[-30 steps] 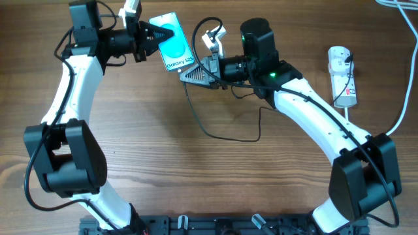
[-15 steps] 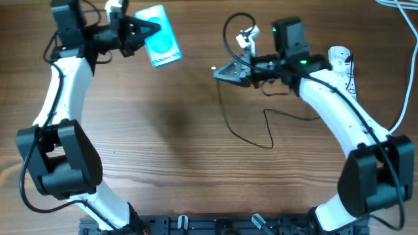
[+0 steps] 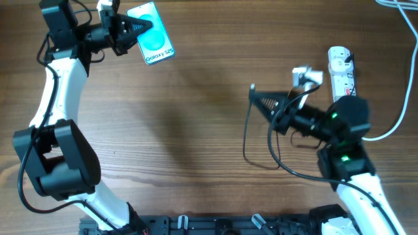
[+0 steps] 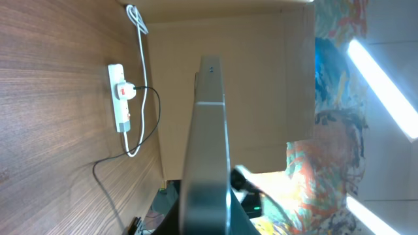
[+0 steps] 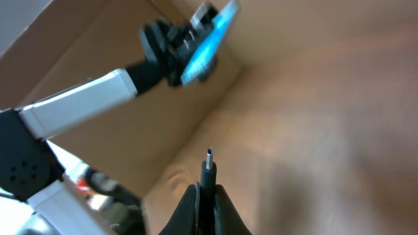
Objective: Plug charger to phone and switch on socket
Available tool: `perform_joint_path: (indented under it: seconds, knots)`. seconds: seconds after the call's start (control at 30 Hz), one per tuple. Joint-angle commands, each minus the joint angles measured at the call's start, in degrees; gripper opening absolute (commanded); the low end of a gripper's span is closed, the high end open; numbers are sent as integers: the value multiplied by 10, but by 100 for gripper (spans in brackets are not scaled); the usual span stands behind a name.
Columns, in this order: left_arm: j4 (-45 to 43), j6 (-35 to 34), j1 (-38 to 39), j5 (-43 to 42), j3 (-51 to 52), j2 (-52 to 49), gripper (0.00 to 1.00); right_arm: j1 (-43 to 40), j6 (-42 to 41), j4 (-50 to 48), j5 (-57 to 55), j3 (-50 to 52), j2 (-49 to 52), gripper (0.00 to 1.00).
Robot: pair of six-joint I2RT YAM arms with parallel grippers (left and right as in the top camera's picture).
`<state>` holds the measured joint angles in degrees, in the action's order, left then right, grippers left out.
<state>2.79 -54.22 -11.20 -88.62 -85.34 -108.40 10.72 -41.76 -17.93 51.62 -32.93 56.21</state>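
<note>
My left gripper (image 3: 140,27) is shut on the phone (image 3: 153,42), held above the table at the far left with its turquoise "Galaxy S25" screen up. The left wrist view shows the phone edge-on (image 4: 208,150). My right gripper (image 3: 256,96) is shut on the charger's plug (image 5: 208,168), whose metal tip points away from the jaws. The black cable (image 3: 258,155) loops down onto the table. The white socket (image 3: 341,73) lies at the far right and also shows in the left wrist view (image 4: 119,98). The phone appears far off in the right wrist view (image 5: 208,43).
A thick white cord (image 3: 405,72) runs from the socket round the right edge of the table. A cardboard wall (image 4: 222,85) stands behind the table.
My right arm has swung to the front and to the right with the plug, away from the phone. My left gripper has carried the phone further left and back.
</note>
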Motion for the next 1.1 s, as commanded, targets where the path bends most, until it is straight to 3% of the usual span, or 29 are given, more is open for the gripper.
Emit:
perform_joint_path:
  seconds: [0.0,0.17,0.2,0.4,0.9,1.07]
  knots:
    - [-5,-1,14,-17,-2,16,4,6,-99,-69,61,14,78,4]
    - [-38,2,85,-17,-2,16,4,76,-233,-365,168,-50,332,4]
    - [-39,8,96,-17,-2,16,4,85,-248,-383,184,-78,364,4]
    - [-40,15,115,-16,-2,16,4,96,-268,-375,200,-151,384,4]
    - [-39,15,143,13,-2,16,4,111,-270,-368,137,-158,384,4]
    - [-39,20,137,31,-2,15,4,111,-166,-230,113,-158,384,5]
